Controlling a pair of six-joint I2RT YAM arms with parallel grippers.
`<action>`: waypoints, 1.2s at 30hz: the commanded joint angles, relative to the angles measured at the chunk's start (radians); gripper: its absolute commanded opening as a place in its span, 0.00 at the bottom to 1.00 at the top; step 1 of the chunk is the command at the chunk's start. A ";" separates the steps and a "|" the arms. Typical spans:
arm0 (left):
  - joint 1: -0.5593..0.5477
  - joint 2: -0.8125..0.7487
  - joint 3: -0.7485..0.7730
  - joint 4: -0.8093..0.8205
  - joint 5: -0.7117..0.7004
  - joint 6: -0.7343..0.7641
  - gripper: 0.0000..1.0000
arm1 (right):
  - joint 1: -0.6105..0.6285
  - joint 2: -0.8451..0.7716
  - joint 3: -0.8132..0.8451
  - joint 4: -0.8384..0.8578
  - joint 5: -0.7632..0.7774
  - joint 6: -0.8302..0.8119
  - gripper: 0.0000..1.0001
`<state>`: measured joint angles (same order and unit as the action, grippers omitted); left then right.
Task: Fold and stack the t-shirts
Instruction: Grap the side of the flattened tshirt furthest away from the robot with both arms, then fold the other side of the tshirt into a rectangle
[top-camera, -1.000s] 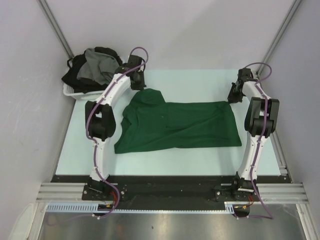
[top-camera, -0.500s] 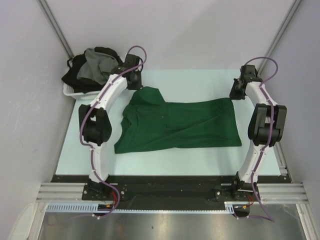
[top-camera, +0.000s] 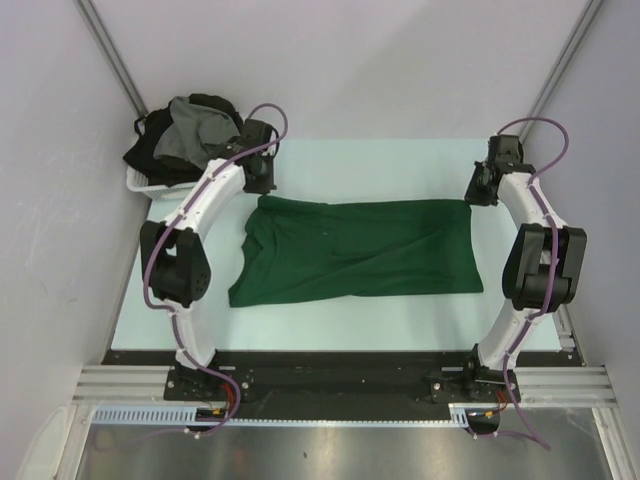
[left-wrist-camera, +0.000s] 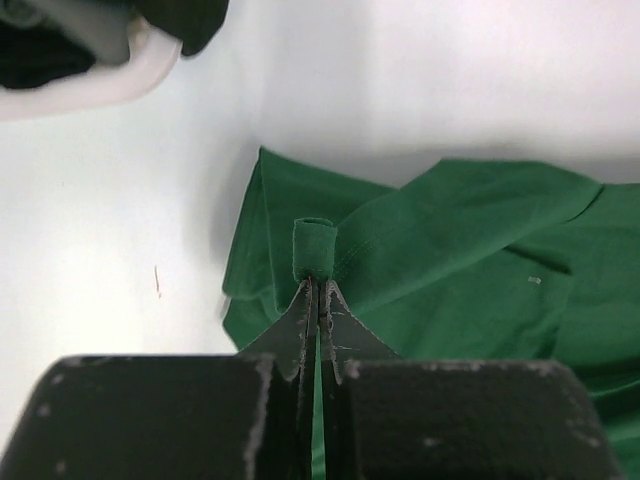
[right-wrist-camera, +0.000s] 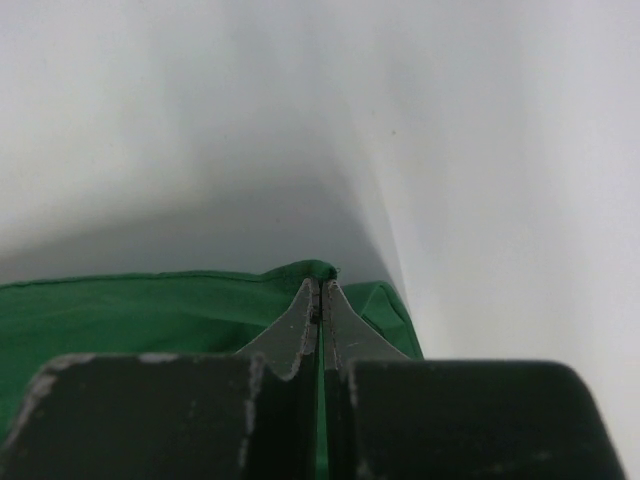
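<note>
A dark green t-shirt (top-camera: 355, 250) lies spread across the middle of the table, its far edge pulled straight. My left gripper (top-camera: 264, 192) is shut on the shirt's far left corner; the left wrist view shows a small fold of green cloth (left-wrist-camera: 315, 248) pinched at my left gripper (left-wrist-camera: 318, 285). My right gripper (top-camera: 472, 198) is shut on the far right corner, where my right gripper (right-wrist-camera: 320, 288) pinches the green t-shirt (right-wrist-camera: 150, 320) at its hem. Grey and black t-shirts (top-camera: 192, 132) are heaped in the basket at the back left.
A white plastic basket (top-camera: 140, 183) sits at the table's back left corner, and its rim (left-wrist-camera: 110, 85) shows in the left wrist view. Grey walls enclose the table on the left, the right and the back.
Both grippers have moved up and slightly outward, drawing the shirt's far edge taut. The raised hump of cloth at the left corner has flattened.
</note>
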<state>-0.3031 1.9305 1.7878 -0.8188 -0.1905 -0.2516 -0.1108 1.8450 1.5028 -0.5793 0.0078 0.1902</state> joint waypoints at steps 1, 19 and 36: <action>-0.007 -0.096 -0.051 -0.014 -0.018 0.028 0.00 | -0.004 -0.067 -0.022 -0.008 0.026 0.006 0.00; -0.007 -0.185 -0.191 -0.089 -0.105 0.026 0.00 | -0.026 -0.096 -0.041 -0.025 0.055 0.017 0.00; -0.007 -0.320 -0.363 -0.134 -0.057 -0.029 0.00 | -0.038 -0.101 -0.052 -0.172 0.060 0.064 0.00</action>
<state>-0.3058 1.6779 1.4563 -0.9295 -0.2554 -0.2508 -0.1390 1.7954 1.4601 -0.6983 0.0395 0.2249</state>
